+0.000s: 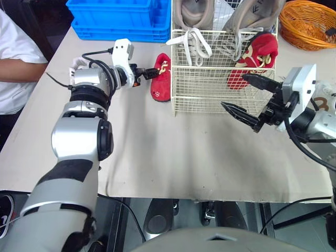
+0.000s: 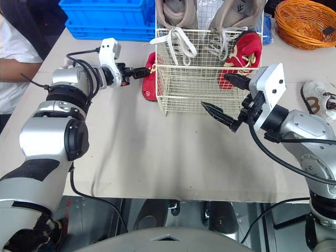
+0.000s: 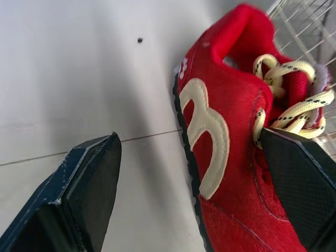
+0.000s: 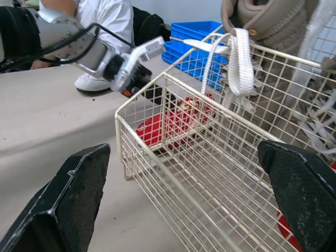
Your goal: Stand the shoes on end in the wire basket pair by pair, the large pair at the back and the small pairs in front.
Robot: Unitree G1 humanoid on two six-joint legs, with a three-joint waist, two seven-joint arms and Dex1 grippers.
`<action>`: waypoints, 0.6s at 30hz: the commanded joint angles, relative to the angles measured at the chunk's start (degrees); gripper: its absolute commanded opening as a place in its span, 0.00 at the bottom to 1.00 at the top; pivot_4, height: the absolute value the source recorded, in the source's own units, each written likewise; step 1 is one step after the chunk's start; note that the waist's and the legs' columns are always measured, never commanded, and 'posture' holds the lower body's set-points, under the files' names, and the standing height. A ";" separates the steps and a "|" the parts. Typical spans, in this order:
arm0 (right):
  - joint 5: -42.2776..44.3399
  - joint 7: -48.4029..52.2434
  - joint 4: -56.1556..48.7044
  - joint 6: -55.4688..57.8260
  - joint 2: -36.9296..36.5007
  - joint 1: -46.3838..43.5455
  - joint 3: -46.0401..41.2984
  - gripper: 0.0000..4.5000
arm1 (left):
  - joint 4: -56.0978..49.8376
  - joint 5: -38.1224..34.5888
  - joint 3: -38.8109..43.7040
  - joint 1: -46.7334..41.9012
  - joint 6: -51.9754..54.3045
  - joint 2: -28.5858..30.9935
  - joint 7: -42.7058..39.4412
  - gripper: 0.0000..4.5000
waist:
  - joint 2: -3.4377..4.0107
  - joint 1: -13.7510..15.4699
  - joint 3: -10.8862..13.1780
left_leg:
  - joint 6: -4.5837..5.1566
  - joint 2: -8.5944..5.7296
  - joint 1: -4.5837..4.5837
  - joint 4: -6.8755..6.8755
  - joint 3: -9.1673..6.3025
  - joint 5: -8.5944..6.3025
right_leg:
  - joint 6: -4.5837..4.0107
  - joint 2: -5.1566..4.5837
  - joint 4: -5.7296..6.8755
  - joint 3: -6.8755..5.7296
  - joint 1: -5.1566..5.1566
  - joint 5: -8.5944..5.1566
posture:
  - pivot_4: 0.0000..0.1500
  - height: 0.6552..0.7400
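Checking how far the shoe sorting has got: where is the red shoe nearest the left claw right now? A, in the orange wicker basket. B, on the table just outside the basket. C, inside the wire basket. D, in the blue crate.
B: the red shoe sits on the table beside the left wall of the wire basket, outside it, with the open left claw at it.

Pale grey worktop (image 1: 173,152), a few dark specks on it. Wire basket (image 1: 210,89) stands on it, just ahead of the spread right fingers (image 1: 241,114). Red shoe (image 1: 161,79) leans on the basket's outer wall, between the parted left fingers (image 3: 89,194). Blue crate (image 1: 121,18) sits well beyond the left fingers. Wicker basket (image 1: 307,23) sits well beyond the right fingers, and a white shoe (image 2: 317,97) lies to their outer side.
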 commanded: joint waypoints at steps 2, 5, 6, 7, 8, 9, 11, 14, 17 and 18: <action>-0.71 -0.58 -2.22 -1.20 0.58 0.07 -0.25 0.99 | 1.69 3.99 -0.55 -2.87 -2.04 -0.96 -0.29 1.00 | 0.00 0.04 0.00 | 0.00 0.00 0.00 0.01 -0.01 0.00 | 0.00 0.00 0.01 -0.01 0.00 0.00 | 1.00 0.36; -1.43 -0.92 -2.24 -1.42 1.13 0.30 0.05 1.00 | 2.38 6.25 -1.27 -3.35 -2.33 -1.78 -1.75 0.80 | -0.01 0.08 -0.01 | 0.00 0.00 0.00 0.03 -0.01 0.00 | 0.00 0.00 0.03 -0.01 0.00 0.00 | 1.00 0.36; -1.56 -1.03 -2.31 -1.40 1.30 0.31 0.11 1.00 | 2.51 6.84 -1.40 -3.35 -2.52 -1.88 -1.98 0.70 | -0.01 0.06 -0.01 | 0.00 0.00 0.00 0.04 -0.01 0.00 | 0.00 0.00 0.03 -0.01 0.00 0.00 | 1.00 0.36; -1.63 -1.18 -2.42 -1.35 1.52 0.37 0.12 1.00 | 2.62 7.23 -1.30 -3.34 -2.59 -2.00 -2.08 0.59 | -0.01 0.02 -0.01 | 0.00 0.00 0.00 0.06 -0.01 0.00 | 0.00 0.00 0.04 -0.01 0.00 0.00 | 1.00 0.36; -1.70 -1.29 -2.55 -1.30 1.69 0.44 0.11 1.00 | 2.71 7.49 -1.07 -3.35 -2.59 -2.05 -2.13 0.48 | -0.01 0.00 -0.01 | 0.00 0.00 0.00 0.07 -0.01 0.00 | 0.00 0.00 0.07 -0.01 0.00 0.00 | 1.00 0.36; -1.78 -1.33 -2.61 -1.28 1.79 0.51 0.08 1.00 | 2.77 7.58 -0.71 -3.36 -2.55 -2.07 -2.05 0.38 | -0.01 0.00 -0.01 | 0.00 0.00 0.00 0.09 -0.01 0.00 | 0.00 0.00 0.10 -0.01 0.00 0.00 | 1.00 0.36; -1.82 -1.35 -2.65 -1.22 1.86 0.65 -0.07 1.00 | 2.78 7.43 0.10 -3.36 -2.53 -1.99 -1.87 0.14 | -0.01 -0.06 -0.01 | 0.00 0.01 0.00 0.16 -0.03 0.00 | 0.00 0.01 0.16 -0.01 0.00 0.00 | 1.00 0.36; -1.77 -1.26 -2.59 -1.14 1.86 0.69 -0.31 1.00 | 2.59 6.39 2.13 -3.02 -2.03 -1.09 -1.77 0.02 | -0.01 -0.11 -0.01 | 0.00 0.02 0.00 0.22 -0.03 0.00 | 0.00 0.01 0.21 0.00 0.00 0.00 | 1.00 0.36; -1.49 -1.17 -2.24 -0.99 1.95 0.24 -0.30 1.00 | 1.35 4.80 4.79 -2.28 -2.73 0.50 -3.60 0.02 | -0.01 -0.16 0.00 | 0.00 0.02 0.00 0.23 -0.02 0.00 | 0.00 0.01 0.21 0.00 -0.01 0.00 | 1.00 0.36; -1.38 -1.13 -2.08 -0.95 2.00 0.04 -0.28 1.00 | 0.88 4.38 5.53 -2.01 -3.12 0.98 -3.85 0.02 | -0.01 -0.31 0.00 | -0.01 0.02 0.00 0.22 -0.02 0.00 | 0.00 0.00 0.21 0.01 -0.02 0.00 | 1.00 0.36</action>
